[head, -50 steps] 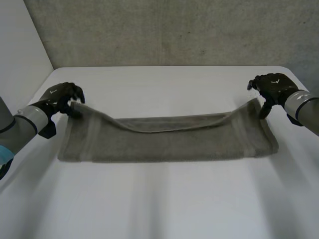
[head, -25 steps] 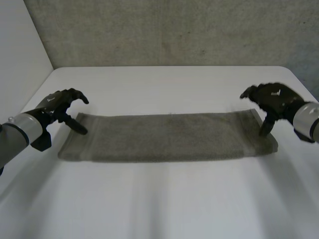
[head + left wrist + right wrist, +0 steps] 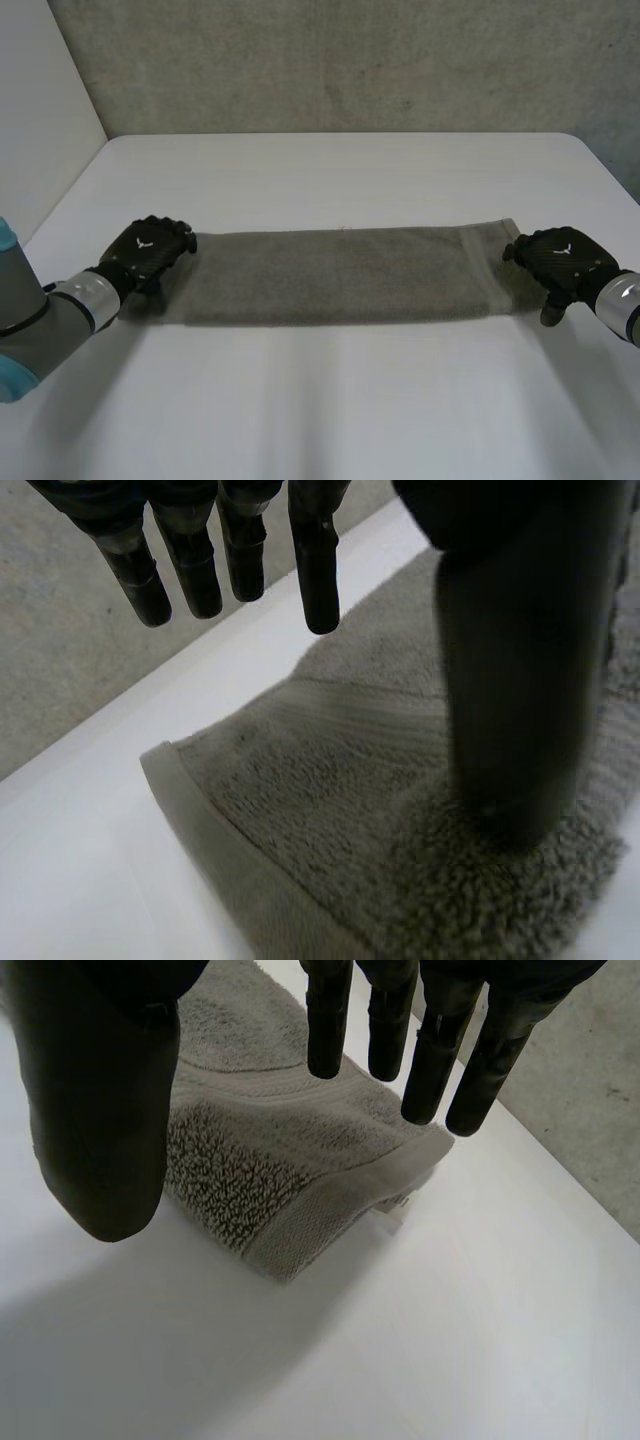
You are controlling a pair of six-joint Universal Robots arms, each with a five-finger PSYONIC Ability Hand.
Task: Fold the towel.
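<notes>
A grey-brown towel (image 3: 340,275) lies flat on the white table (image 3: 330,170) as a long folded strip running left to right. My left hand (image 3: 150,250) rests over its left end. In the left wrist view the fingers (image 3: 320,560) are straight above the towel (image 3: 330,780), and the thumb (image 3: 520,630) presses down on the cloth near the corner. My right hand (image 3: 562,258) is over the right end. In the right wrist view its fingers (image 3: 430,1060) hang straight above the towel's folded corner (image 3: 270,1150), with the thumb (image 3: 100,1080) beside the cloth's edge.
A rough grey wall (image 3: 350,60) stands behind the table's far edge. A small white tag (image 3: 392,1208) peeks out from under the towel's right corner. Bare white tabletop (image 3: 330,400) stretches in front of the towel.
Both hands let go of the lifted far corners, and the sagging top layer dropped flat. The hands then came down and nearer, onto the towel's two ends.
</notes>
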